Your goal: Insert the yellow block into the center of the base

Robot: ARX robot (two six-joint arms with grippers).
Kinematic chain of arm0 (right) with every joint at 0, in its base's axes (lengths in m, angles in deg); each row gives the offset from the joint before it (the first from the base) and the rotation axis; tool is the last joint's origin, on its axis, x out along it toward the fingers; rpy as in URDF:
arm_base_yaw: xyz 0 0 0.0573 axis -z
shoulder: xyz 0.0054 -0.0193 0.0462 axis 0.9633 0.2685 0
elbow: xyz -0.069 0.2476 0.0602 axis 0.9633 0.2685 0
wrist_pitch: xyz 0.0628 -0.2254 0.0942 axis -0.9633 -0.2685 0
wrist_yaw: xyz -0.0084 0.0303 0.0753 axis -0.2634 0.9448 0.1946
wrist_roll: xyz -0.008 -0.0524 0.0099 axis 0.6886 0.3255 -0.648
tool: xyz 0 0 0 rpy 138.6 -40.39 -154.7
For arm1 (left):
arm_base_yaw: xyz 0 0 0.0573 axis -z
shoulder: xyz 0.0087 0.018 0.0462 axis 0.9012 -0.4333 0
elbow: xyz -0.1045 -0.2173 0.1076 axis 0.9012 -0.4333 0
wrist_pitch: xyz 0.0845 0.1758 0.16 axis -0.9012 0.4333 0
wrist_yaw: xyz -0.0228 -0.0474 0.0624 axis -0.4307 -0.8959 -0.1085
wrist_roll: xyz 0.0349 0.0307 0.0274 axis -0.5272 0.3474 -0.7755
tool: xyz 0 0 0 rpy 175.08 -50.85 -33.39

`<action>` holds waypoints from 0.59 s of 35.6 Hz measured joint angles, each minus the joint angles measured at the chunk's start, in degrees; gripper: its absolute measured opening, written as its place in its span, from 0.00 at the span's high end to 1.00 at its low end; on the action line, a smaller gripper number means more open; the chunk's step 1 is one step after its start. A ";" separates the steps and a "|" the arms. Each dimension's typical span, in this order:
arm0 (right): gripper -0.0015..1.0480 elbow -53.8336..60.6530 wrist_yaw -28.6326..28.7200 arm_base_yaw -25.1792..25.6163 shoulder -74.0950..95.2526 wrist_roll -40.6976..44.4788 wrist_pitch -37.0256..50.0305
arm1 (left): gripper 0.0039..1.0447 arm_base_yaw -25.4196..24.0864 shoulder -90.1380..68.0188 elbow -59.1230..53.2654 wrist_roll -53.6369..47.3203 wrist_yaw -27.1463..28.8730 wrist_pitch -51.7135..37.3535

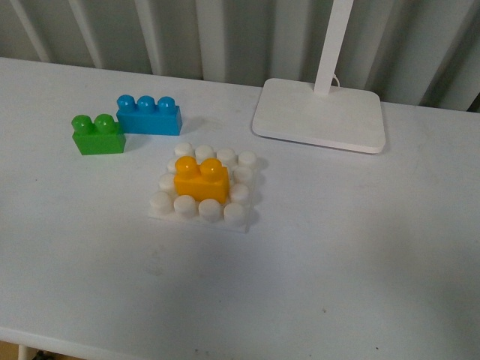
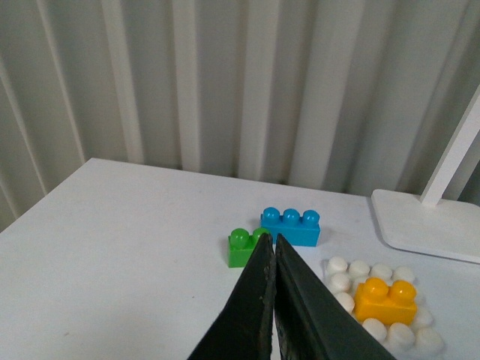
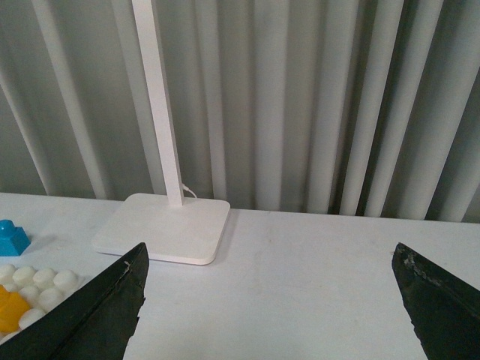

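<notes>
The yellow block (image 1: 201,180) sits on the middle studs of the white studded base (image 1: 241,218), upright, with white studs around it. It also shows in the left wrist view (image 2: 385,301) on the base (image 2: 337,265), and at the edge of the right wrist view (image 3: 9,310). Neither gripper is in the front view. My left gripper (image 2: 271,244) is shut and empty, raised above the table, apart from the block. My right gripper (image 3: 270,259) is open wide and empty, over bare table away from the base (image 3: 45,282).
A green two-stud brick (image 1: 97,135) and a blue three-stud brick (image 1: 148,115) stand behind the base to the left. A white lamp foot (image 1: 319,116) with a pole stands at the back right. A ribbed grey wall runs behind the white table.
</notes>
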 joint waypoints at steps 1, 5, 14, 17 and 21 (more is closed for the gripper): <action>0.09 0.00 0.00 0.00 0.00 0.00 0.00 | 0.96 0.00 2.54 0.00 0.00 -0.09 3.50; 0.09 0.00 -0.02 0.02 0.02 0.00 0.00 | 0.96 0.00 6.60 0.00 0.00 -0.07 6.16; 0.09 0.00 0.00 0.00 0.00 0.00 0.00 | 0.96 0.00 6.86 0.00 0.00 -0.07 6.40; 0.09 0.00 0.00 0.00 0.00 0.00 0.00 | 0.96 0.00 6.86 0.00 0.00 -0.04 6.40; 0.09 0.00 0.00 0.00 0.00 0.00 0.00 | 0.92 0.00 6.88 0.00 0.02 -0.04 6.40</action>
